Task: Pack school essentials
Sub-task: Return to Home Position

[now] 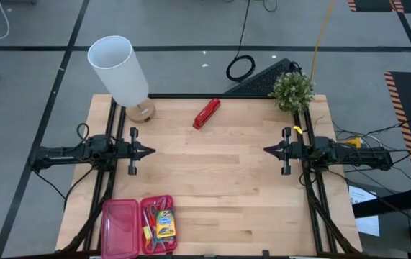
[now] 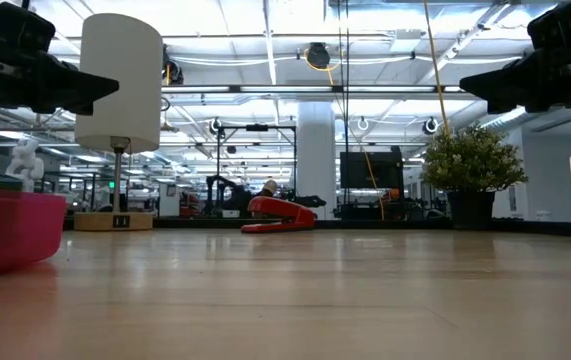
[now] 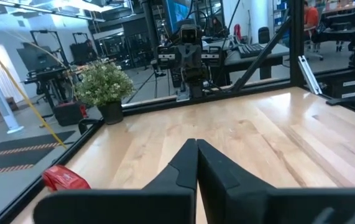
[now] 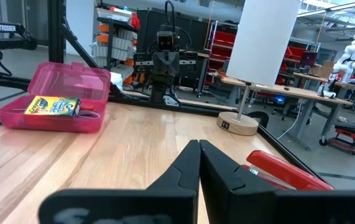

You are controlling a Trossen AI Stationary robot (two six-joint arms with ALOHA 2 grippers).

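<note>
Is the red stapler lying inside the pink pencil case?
No, the red stapler lies on the bare table far from the open pink pencil case, which holds the crayon box.

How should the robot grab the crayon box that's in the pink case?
Probably from straight above, pinching across the crayon box's two long edges. It lies flat in the open pink case, beside the scissors, so its sides are walled in and only the top is free. The left end effector is nearer.
</note>
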